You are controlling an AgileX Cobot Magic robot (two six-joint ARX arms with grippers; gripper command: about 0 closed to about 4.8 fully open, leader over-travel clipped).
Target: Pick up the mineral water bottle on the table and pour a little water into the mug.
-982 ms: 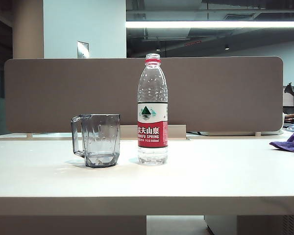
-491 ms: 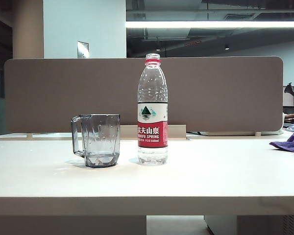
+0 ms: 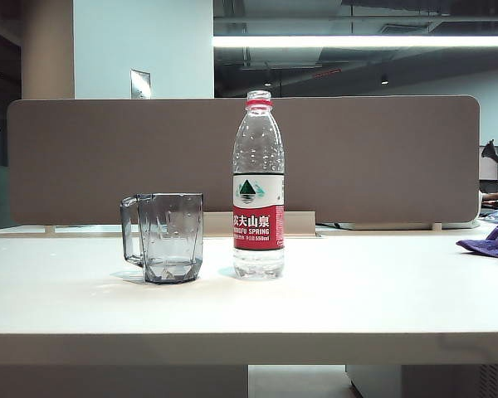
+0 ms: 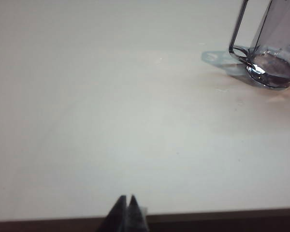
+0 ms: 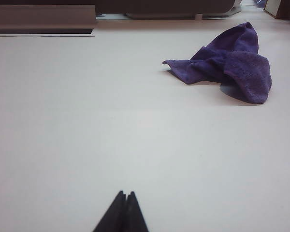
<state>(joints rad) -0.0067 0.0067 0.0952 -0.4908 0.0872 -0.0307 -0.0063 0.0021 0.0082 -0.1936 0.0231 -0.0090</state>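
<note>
An open-plan office: a desk divider panel behind the table, ceiling strip lighting overhead.

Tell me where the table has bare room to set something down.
Table is bare between mineral water bottle and purple cloth, left of mug, and along the front edge. Tightest: the mug-bottle gap.

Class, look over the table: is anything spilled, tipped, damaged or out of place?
Nothing is spilled or tipped. The mineral water bottle and mug stand upright, side by side, apart. The only stray item is a crumpled purple cloth off to the right. The left gripper and right gripper are shut, touching nothing.
</note>
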